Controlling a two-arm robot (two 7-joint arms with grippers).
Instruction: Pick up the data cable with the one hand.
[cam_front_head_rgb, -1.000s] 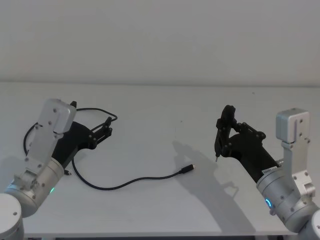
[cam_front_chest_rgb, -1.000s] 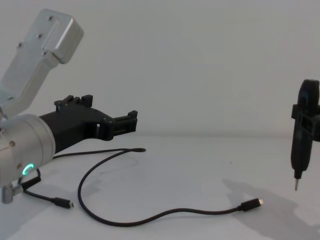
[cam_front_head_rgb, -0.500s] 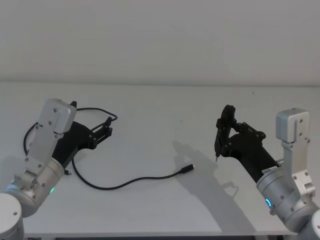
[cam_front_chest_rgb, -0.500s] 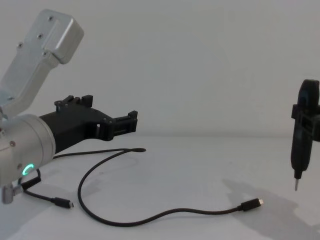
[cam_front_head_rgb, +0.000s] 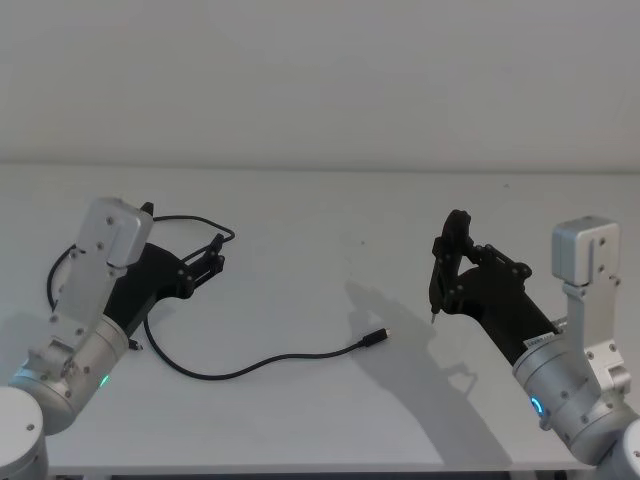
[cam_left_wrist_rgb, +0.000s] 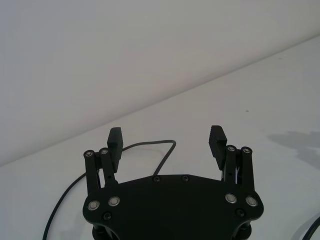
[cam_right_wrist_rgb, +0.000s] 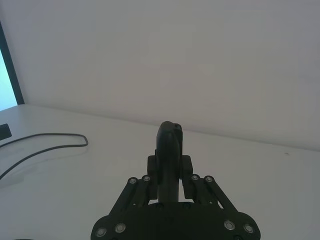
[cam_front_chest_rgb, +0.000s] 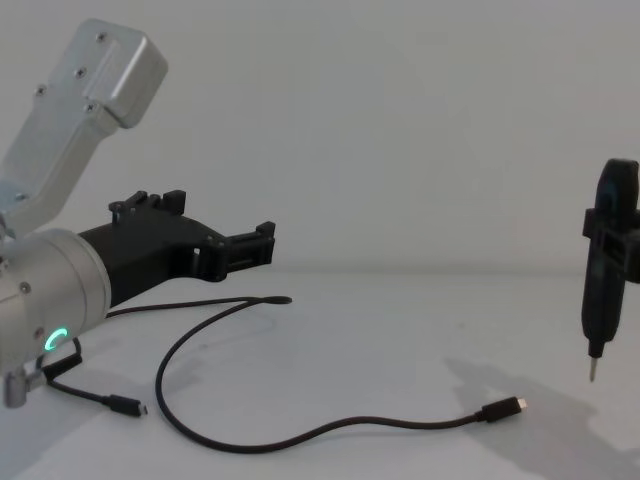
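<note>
The white table (cam_front_head_rgb: 330, 210) carries everything and is bare apart from the cable. My left gripper (cam_front_head_rgb: 216, 252) is held level, well above the table's left part, fingers spread wide w/ nothing between them. I judge it is placed there because the cable's far loop passes below, so a descent should reach it. The right gripper (cam_front_head_rgb: 448, 262) is on the right side, lifted and clenched around the pen tool (cam_front_head_rgb: 436, 295), tip down, so that arm is prob. not for this pick. The data cable (cam_front_head_rgb: 260, 365) lies flat on the table: loop under the left arm, then a long curve to its plug (cam_front_head_rgb: 376, 338) near centre, well apart from both grippers. No obstacle btw fingers and cord; only my own arm hides part of the loop.
</note>
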